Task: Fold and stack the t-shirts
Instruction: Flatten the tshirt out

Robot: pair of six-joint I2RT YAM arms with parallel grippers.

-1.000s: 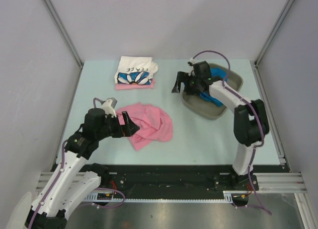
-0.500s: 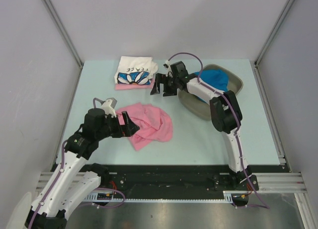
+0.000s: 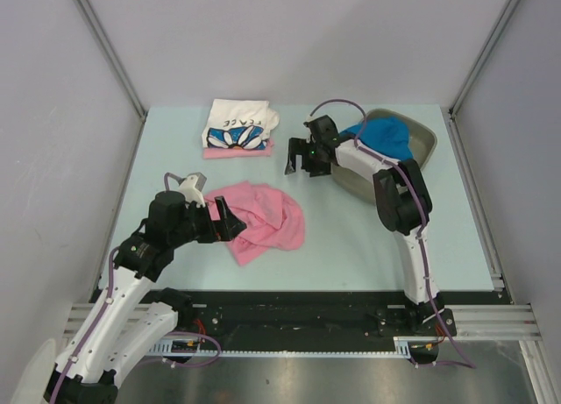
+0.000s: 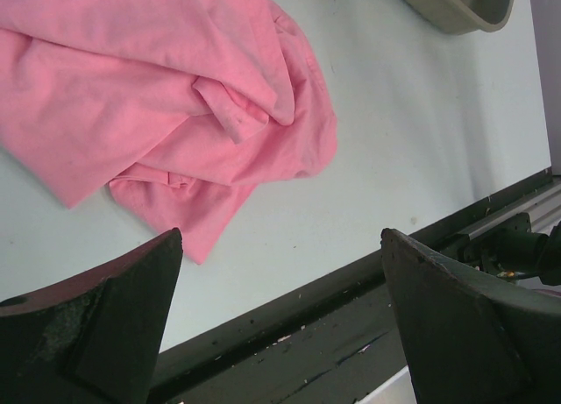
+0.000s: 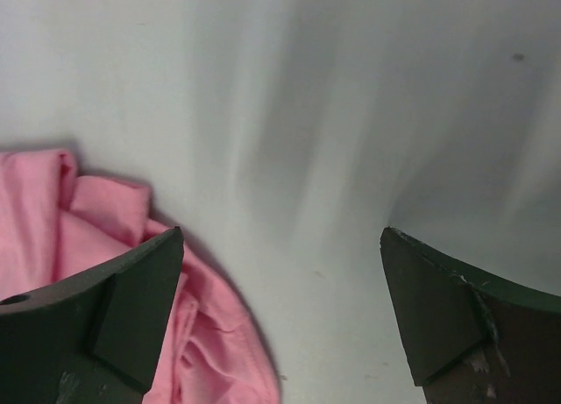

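From above, find the crumpled pink shirt point(image 3: 263, 218) near the bench's point(image 3: 351, 237) near edge, left of centre, with the released left claw point(image 3: 226, 222) at its left side and the right claw point(image 3: 300, 159), also released, over bare bench between the white shirt point(image 3: 238, 126) at the far edge and the tray point(image 3: 422, 148) holding the blue shirt point(image 3: 381, 139) toward the far-right corner. In the left wrist view, take a hem corner, not the bunched middle, minding the rail point(image 4: 289, 325) along the near edge. In the right wrist view, lower onto the pink rim, probably the same shirt; expect no obstacle.
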